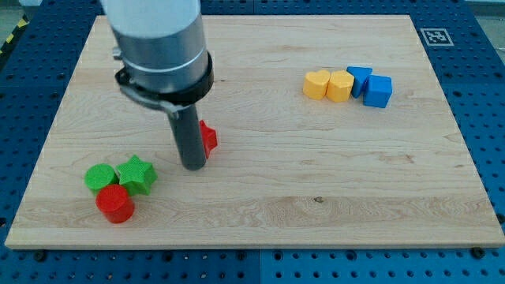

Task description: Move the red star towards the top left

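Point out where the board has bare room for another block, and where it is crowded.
Bare: the wide middle between my tip and the yellow pair, and the whole bottom right. Crowded: bottom left, where green cylinder, green star and red cylinder cluster; the red star sits against my tip.

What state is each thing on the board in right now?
my tip: down on the board, against the red star's left side.
red star: mostly hidden behind the rod, mid-left.
green star: touching green cylinder and red cylinder.
green cylinder: upright, bottom left.
red cylinder: upright, below the greens.
yellow blocks: side by side, touching.
blue blocks: touching, right of the yellows.
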`<state>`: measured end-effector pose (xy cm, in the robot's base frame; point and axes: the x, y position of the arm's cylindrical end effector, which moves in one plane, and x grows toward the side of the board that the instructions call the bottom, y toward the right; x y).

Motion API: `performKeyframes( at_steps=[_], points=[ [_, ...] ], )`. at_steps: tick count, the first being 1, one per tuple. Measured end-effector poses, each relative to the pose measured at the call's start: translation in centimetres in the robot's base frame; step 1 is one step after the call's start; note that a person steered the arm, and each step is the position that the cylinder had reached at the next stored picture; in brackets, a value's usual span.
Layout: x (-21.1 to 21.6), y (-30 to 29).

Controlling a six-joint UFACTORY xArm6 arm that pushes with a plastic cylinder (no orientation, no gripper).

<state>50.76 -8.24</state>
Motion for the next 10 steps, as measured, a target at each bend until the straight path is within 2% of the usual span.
performKeyframes(
  at_steps=[3, 5, 6, 7, 8, 10],
  points=[
    [-9.3, 4.3],
    [-13.7, 1.7],
    [-10.4, 1.4],
    [-9.4, 0.2],
    [-14.2, -2.1],
    [-18.0, -8.6]
  ],
)
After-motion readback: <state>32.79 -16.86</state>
